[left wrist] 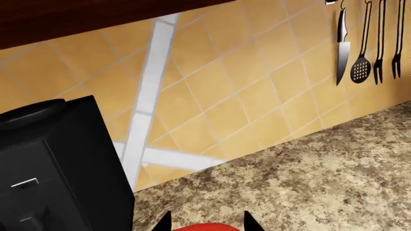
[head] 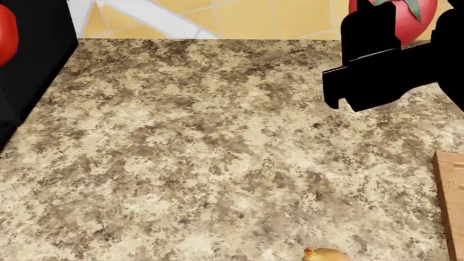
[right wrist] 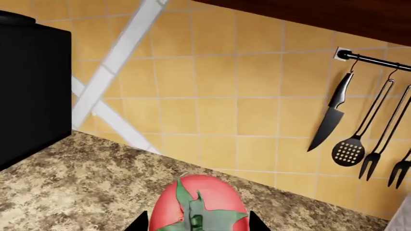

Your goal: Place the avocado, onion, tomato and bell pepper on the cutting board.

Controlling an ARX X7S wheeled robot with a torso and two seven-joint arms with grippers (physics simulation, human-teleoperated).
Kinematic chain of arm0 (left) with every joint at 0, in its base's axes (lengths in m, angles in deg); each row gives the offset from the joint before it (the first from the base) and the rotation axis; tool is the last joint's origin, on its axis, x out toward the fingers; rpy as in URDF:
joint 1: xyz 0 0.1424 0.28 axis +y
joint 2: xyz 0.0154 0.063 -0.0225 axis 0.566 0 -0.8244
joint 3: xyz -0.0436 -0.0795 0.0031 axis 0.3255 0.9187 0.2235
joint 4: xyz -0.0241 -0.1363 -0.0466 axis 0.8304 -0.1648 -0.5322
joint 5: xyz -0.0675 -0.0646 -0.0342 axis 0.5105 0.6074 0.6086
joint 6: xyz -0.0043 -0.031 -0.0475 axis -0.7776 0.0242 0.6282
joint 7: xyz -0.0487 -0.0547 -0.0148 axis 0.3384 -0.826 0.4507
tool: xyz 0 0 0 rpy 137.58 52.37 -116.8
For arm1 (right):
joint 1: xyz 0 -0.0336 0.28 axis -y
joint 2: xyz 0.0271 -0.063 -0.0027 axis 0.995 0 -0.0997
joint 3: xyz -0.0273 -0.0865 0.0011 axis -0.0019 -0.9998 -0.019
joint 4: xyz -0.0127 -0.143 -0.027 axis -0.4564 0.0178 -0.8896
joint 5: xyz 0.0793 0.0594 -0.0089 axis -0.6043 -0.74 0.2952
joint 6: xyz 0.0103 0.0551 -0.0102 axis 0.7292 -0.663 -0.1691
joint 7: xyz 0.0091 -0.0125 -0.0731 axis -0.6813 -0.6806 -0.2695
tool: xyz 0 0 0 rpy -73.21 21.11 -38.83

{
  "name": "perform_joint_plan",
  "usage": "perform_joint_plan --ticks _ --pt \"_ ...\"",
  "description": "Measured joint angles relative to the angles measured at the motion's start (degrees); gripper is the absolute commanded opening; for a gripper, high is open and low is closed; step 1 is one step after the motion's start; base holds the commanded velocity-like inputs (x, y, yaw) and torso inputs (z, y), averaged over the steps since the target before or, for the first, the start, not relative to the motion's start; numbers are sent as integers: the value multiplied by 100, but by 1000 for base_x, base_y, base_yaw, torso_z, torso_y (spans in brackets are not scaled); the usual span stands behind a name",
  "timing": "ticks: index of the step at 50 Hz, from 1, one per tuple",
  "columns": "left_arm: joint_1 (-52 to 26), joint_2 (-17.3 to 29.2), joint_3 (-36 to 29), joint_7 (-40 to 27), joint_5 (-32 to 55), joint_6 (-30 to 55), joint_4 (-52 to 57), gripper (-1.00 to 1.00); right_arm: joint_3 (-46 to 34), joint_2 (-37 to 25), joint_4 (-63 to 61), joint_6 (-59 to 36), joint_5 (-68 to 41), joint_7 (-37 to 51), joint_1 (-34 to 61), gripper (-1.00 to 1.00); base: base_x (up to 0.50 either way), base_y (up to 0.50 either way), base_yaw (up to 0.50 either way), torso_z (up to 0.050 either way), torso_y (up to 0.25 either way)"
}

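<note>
Gripping the tomato (right wrist: pixel 198 207), the right gripper (right wrist: pixel 196 225) holds it above the counter (head: pixel 203 152) near the tiled wall. Left gripper (left wrist: pixel 207 222) clamps a red item, identity unclear. Onion (head: pixel 324 254) on counter; cutting board (head: pixel 451 201) at right edge.

text: none readable | labels: none | brands: none | numbers: none | signs: none | checked: tiled wall (right wrist: pixel 212 96), black appliance (left wrist: pixel 57 168), tabletop (head: pixel 203 152), hanging utensils (right wrist: pixel 359 130)
</note>
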Motion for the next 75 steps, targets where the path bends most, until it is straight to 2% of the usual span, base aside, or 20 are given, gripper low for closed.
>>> perform_joint_plan --ticks 75 --pt "-105 61 -93 146 -116 -118 28 -100 25 -187 -72 94 -64 48 -6 -100 -12 -246 0 0 0"
